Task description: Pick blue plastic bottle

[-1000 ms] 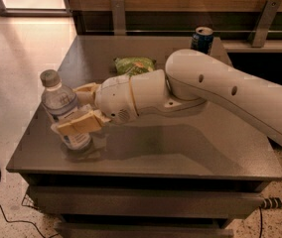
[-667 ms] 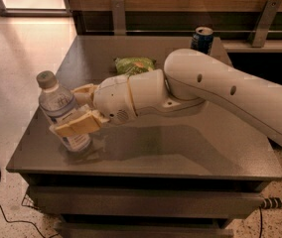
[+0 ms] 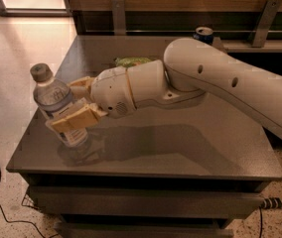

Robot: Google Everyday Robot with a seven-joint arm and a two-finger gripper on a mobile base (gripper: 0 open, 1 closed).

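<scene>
The hand [image 3: 64,105] is clamped on the blue plastic bottle [image 3: 51,94] — one tan finger across the label in front, the other behind. The bottle leans over the counter [image 3: 180,148] at its left edge, cap tipped away from the arm. A green packet [image 3: 133,61] lies behind the wrist, and a blue can [image 3: 203,33] stands at the far edge.

blue plastic bottle [image 3: 56,100]: clear, bluish-white label
cap [image 3: 40,72]: pale grey
pincer [image 3: 61,104]: tan-yellow fingers, clasped round the bottle at the worktop's left edge
arm [image 3: 240,83]: creamy white, small dark round holes
worktop [image 3: 190,148]: dark grey, glossy
can [image 3: 203,33]: dark blue, silvery top
bag [image 3: 133,61]: green
floor [image 3: 12,98]: pale, speckled
</scene>
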